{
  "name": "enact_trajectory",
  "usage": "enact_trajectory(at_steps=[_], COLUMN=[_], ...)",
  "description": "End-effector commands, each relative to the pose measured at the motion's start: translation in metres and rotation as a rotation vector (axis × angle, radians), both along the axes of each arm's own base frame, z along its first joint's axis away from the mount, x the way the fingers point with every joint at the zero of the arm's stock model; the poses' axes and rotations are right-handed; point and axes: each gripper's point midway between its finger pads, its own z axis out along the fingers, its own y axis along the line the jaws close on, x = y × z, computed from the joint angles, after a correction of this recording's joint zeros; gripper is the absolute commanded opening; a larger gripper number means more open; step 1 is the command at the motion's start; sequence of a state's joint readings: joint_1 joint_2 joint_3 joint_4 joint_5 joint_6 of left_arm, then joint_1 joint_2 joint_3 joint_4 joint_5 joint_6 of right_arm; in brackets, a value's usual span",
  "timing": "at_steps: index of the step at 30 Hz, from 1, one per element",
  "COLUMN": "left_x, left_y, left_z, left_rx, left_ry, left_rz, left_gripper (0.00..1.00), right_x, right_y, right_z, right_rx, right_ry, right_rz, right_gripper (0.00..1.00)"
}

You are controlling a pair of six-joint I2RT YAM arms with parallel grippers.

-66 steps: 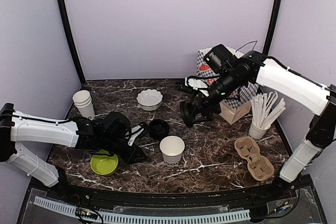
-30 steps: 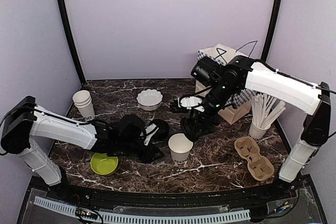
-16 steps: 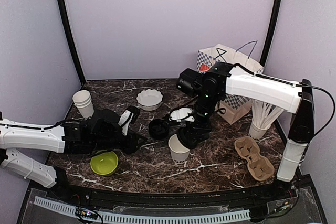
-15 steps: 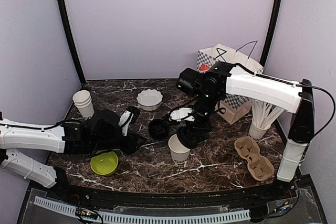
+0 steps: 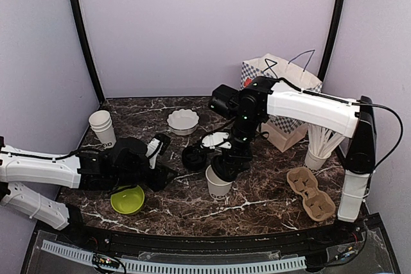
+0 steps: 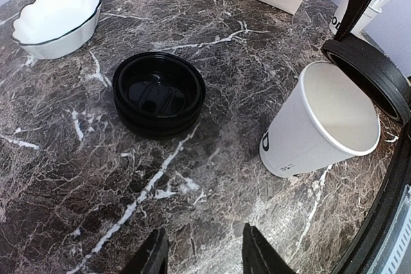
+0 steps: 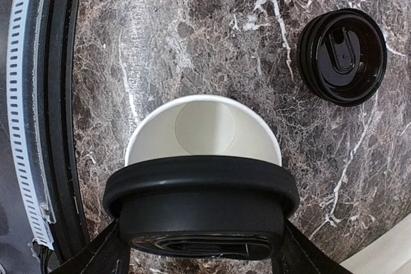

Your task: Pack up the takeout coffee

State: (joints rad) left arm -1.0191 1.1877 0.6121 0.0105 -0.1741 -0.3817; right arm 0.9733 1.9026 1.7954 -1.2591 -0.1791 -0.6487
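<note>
While the right gripper (image 7: 200, 226) clamps a black lid (image 7: 202, 205) by its edges, we note that the lid hangs tilted over the open mouth of the white paper cup (image 7: 204, 129). It covers one side of the rim; we cannot tell whether it touches. The cup stands upright at mid-table on the marble top (image 5: 257, 210), with black lettering low on its side.

A stack of black lids (image 6: 159, 92) lies just beside the cup, on its left and apart from it.

The left gripper (image 6: 203, 234) sits low over the table, left of that stack. Its fingers are parted with only bare marble between them, and it holds nothing.

We log the surroundings:
- a white scalloped bowl (image 5: 183, 121) toward the back wall
- a green bowl (image 5: 127, 199) at front left, just beside the left arm
- nested white cups (image 5: 101, 126) at far left
- a cardboard cup carrier (image 5: 311, 192) at front right
- a cup of straws (image 5: 316, 149) behind the carrier
- a checked paper bag (image 5: 282, 104) standing behind the right arm
</note>
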Motion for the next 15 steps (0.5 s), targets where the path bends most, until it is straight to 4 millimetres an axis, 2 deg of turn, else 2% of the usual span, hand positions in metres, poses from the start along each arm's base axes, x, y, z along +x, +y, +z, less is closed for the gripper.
enact_trajectory(at_steps=[1,4,15], left_x=[0.0002,0.0007,0.0009], left_y=[0.0016,0.0016,0.0021], left_z=[-0.0045,-0.0047,-0.0127], left_rx=[0.009,0.010,0.028], left_ry=[-0.008,-0.011,-0.001], left_rz=[0.003,0.003,0.006], left_gripper=[0.41,0.41,0.42], right_x=[-0.0012,-0.0011,-0.0063], right_y=[0.0046,0.0043,0.0114], right_z=[0.0015,0.0010,0.0011], right_rx=[-0.003,-0.006,0.010], right_ry=[0.003,0.001,0.025], right_rz=[0.003,0.005,0.018], right_gripper=[0.72,0.72,0.85])
